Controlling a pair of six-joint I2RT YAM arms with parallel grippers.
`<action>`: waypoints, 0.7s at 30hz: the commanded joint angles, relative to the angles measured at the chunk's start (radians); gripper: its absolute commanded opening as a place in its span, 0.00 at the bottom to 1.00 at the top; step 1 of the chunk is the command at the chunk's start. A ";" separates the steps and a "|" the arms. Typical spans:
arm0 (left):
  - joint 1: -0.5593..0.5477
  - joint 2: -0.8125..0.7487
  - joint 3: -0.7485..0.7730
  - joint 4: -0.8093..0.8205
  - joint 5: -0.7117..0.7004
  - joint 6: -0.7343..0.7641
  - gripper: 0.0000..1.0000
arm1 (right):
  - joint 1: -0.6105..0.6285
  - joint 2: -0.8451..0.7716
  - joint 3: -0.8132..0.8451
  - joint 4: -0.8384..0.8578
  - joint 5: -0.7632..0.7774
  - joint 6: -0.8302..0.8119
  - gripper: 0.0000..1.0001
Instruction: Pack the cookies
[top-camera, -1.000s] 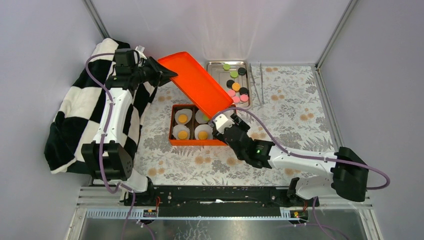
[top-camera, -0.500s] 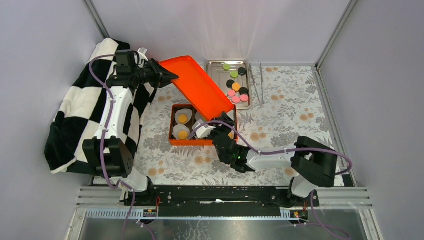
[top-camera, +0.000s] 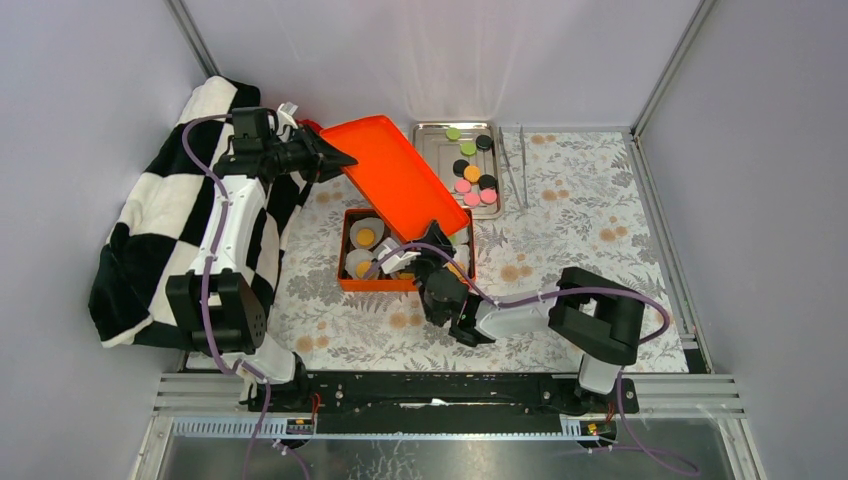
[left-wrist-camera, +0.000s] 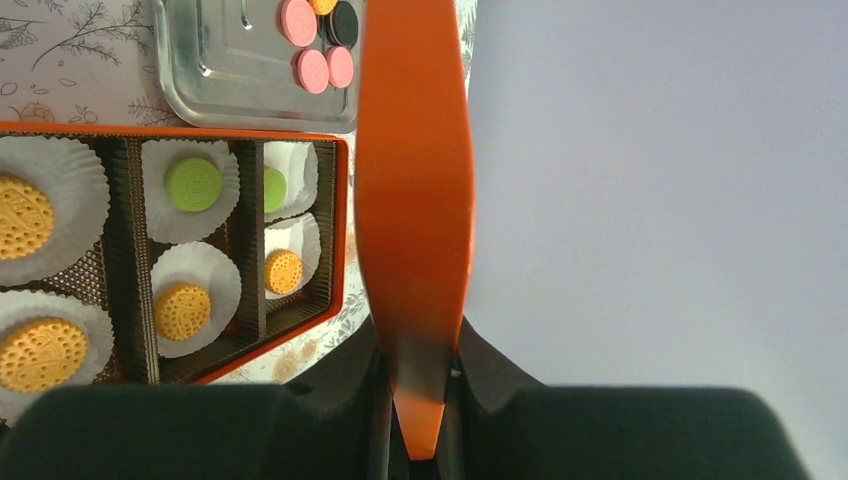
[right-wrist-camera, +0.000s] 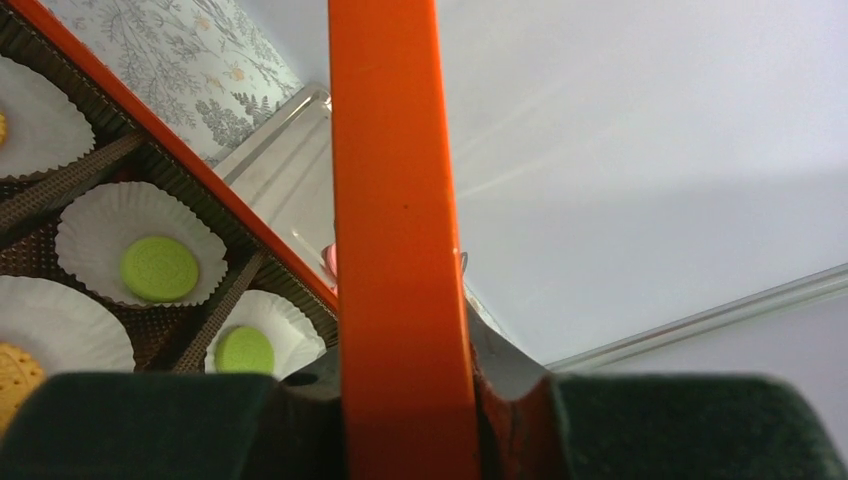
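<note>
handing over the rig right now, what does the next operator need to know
Left end effector: shut on the orange lid at its far-left corner, lid raised and tilted over the box.
Right end effector: clamped on the lid's near edge.
Done: orange and green cookies sit in the box's paper liners.
Other cookies lie on the metal tray.
To do: probably lower the lid onto the box.

Raised left tool and low right tool both clamp the lid.

The box shows six paper liners, with four orange cookies and two green cookies. The metal tray carries three pink cookies, three black cookies, two more green and one more orange.
</note>
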 joint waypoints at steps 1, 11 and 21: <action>-0.001 0.013 -0.002 0.005 0.071 0.016 0.08 | 0.004 -0.098 0.079 -0.003 0.031 0.116 0.00; 0.002 -0.176 0.200 0.178 0.204 -0.107 0.49 | -0.042 -0.363 0.249 -0.801 -0.138 0.692 0.00; 0.004 -0.364 0.160 0.017 -0.412 0.145 0.12 | -0.378 -0.387 0.753 -1.607 -0.950 1.267 0.00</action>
